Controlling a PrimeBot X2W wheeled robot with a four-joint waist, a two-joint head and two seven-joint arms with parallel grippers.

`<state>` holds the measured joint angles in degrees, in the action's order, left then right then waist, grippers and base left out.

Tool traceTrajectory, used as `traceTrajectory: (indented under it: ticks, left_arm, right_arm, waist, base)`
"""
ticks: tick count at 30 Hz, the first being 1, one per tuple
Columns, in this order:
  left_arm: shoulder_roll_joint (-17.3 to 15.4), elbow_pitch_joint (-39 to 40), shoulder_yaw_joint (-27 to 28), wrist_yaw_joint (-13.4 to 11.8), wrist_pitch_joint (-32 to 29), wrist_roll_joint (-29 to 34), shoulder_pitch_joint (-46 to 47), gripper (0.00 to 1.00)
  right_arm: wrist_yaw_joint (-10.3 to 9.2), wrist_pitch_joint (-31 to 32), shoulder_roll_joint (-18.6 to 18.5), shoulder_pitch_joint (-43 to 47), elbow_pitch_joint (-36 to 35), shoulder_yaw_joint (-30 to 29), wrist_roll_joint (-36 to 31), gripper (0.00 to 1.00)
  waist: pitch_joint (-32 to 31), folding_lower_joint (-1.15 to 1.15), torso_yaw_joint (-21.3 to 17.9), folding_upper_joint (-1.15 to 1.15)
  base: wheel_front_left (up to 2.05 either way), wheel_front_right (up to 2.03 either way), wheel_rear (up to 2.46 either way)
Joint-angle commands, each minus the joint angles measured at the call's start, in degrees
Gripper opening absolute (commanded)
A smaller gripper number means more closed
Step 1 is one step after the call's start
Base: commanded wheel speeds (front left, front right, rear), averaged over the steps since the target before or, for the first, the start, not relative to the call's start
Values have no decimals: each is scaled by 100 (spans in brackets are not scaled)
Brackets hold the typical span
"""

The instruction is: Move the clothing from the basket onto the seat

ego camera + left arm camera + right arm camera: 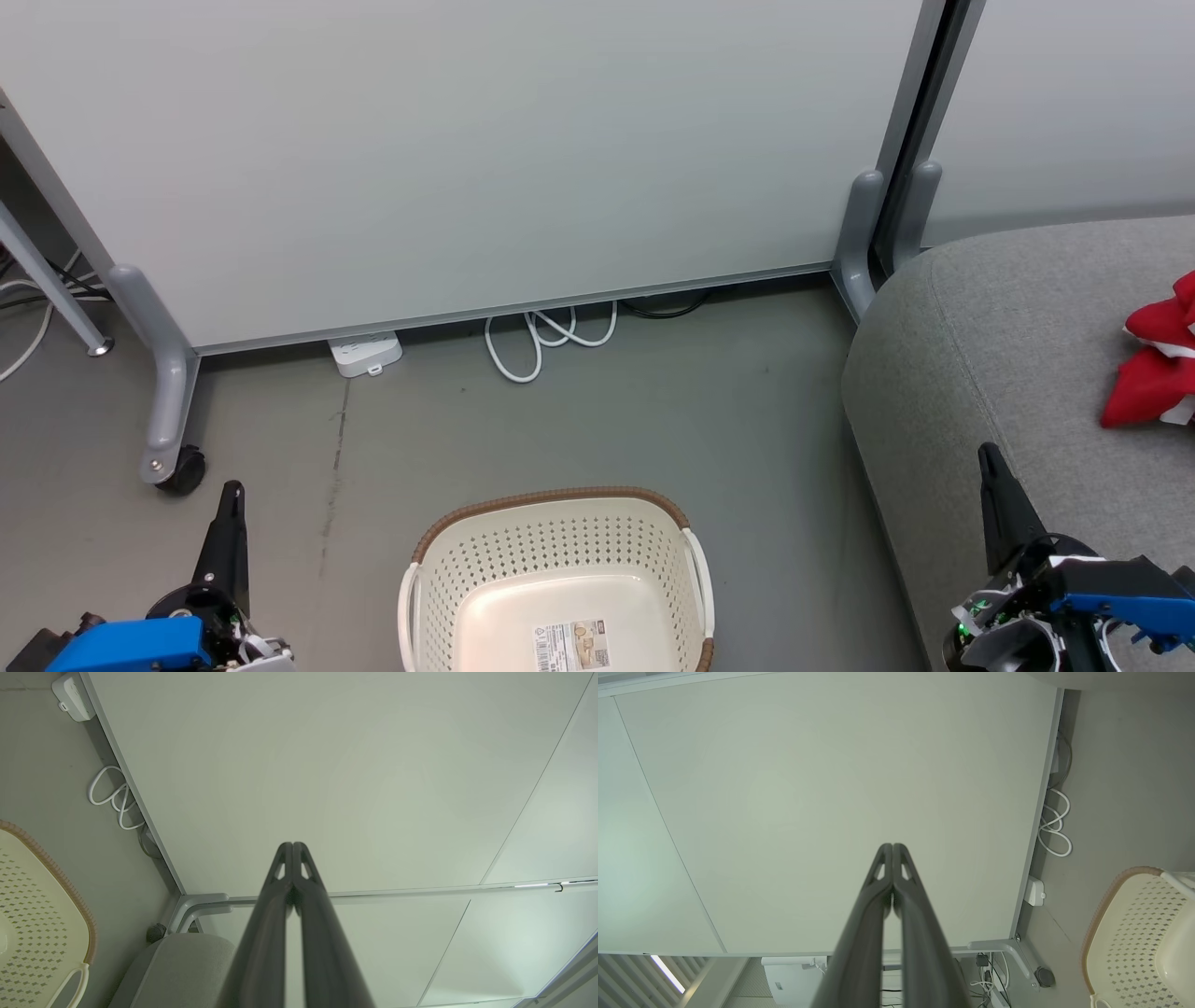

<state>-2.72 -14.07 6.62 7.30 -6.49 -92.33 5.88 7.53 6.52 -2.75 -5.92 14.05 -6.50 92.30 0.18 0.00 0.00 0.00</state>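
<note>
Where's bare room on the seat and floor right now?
The seat is bare from its rounded left edge to the clothing at its right. Floor is open between basket and partition; cable and power strip crowd the partition's foot.

You've got soft, even, bright light, barely a shadow beneath the cream perforated plastic basket [560, 551]. Head view is sharp. Your wrist views bow the pale grey partition panel [350, 765] at the edges, with mild glare.
</note>
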Motion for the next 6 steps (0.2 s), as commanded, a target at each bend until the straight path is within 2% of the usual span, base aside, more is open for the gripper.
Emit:
traceTrajectory:
  ticks: [1, 6]
  left_arm:
    - [-30, 25, 3, 35, -29, -16, 65, 0]
    - [-30, 25, 3, 35, -28, -16, 65, 0]
  right_arm:
    - [-8, 7, -23, -65, 3, -8, 21, 0]
    - [-8, 7, -23, -65, 3, -8, 22, 0]
  waist:
    - [0, 0, 0, 0]
    - [0, 0, 0, 0]
  base:
    - [0, 0, 0]
    - [0, 0, 0]
